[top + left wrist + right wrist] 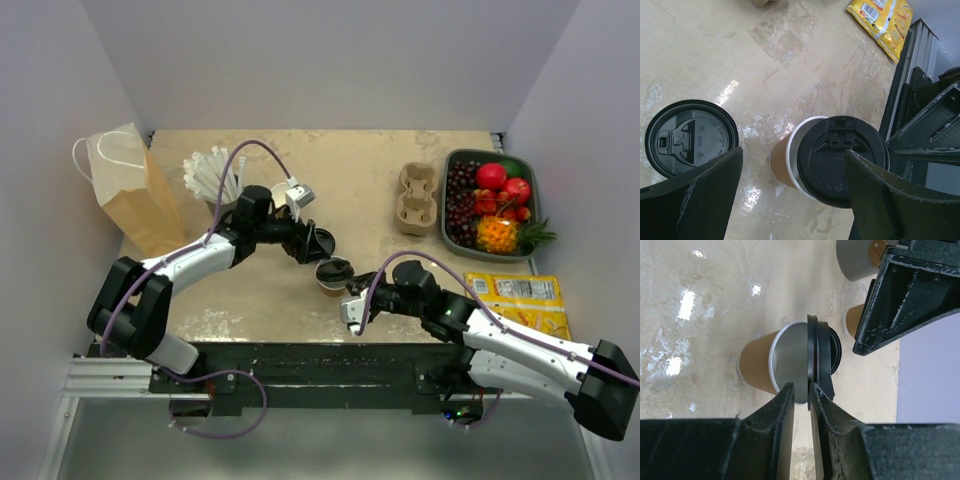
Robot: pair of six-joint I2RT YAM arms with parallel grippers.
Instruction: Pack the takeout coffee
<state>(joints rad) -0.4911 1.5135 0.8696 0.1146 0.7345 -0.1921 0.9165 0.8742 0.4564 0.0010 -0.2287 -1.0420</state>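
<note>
Right pincer (802, 390): near centre of the table (400, 250); jaws almost together, nipping the edge of the black lid (819, 355).
Black lid: at the mouth of the takeout coffee cup (757, 365), askew; the white rim shows on one side.
Takeout coffee cup: upright on the table at centre, just beyond the right pincer, outside the paper bag (135, 195).
Left pincer (794, 157): above the cup on its far-left side; fingers spread wide, holding nothing.
Second lid (690, 137): flat on the table beside the cup, not touching it.
Yellow packets (518, 300): near right of the table.
Paper bag: upright, far left, well apart from the cup.
Grey cup of straws (215, 178): just right of the bag.
Cup carrier (418, 197): far right, beside the fruit tray (452, 235).
</note>
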